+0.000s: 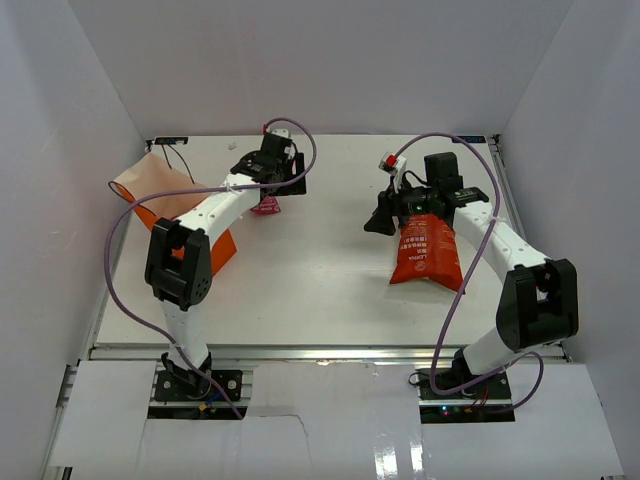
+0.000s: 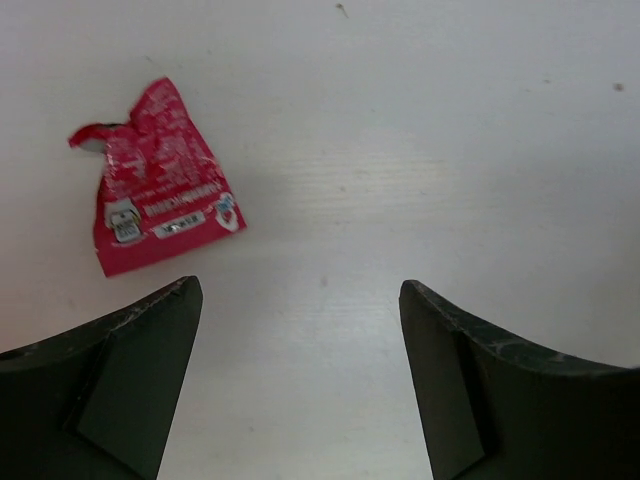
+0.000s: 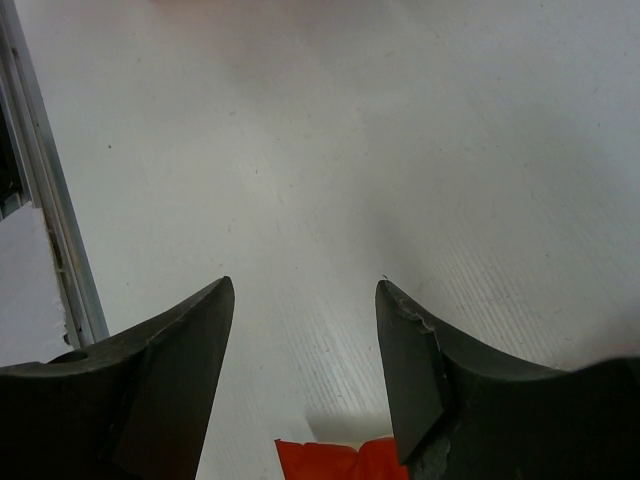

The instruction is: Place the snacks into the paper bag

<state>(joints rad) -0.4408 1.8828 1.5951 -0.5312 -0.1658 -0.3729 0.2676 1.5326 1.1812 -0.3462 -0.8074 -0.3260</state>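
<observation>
A crumpled pink sweet lies flat on the white table, ahead and left of my left gripper, which is open with only bare table between its fingers. From above, the pink sweet sits just beside the left gripper at the back centre-left. The orange paper bag lies at the left, peach inside showing, partly under the left arm. The red-orange crisp bag lies under my right gripper. That gripper is open; the crisp bag's edge shows low between its fingers.
White walls enclose the table on the left, back and right. A metal rail runs along the table's edge in the right wrist view. Purple cables loop off both arms.
</observation>
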